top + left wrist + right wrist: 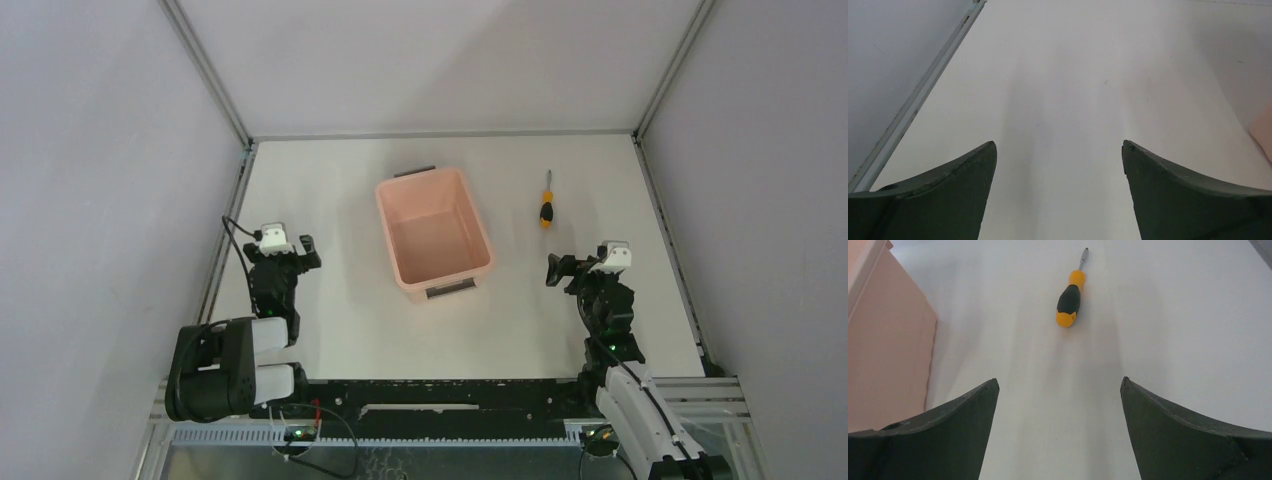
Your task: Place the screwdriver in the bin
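Observation:
The screwdriver [546,208], with an orange-yellow and black handle and a thin shaft, lies on the white table to the right of the bin, shaft pointing away. It also shows in the right wrist view [1069,302], ahead of the fingers. The pale pink bin [433,235] stands upright at the table's middle and looks empty; its side wall shows in the right wrist view [883,340]. My right gripper [572,268] is open and empty, nearer than the screwdriver and apart from it. My left gripper [298,250] is open and empty, left of the bin.
Metal frame rails [228,230] run along the table's left and right edges [668,240], with grey walls behind. A corner of the bin [1264,132] shows at the right edge of the left wrist view.

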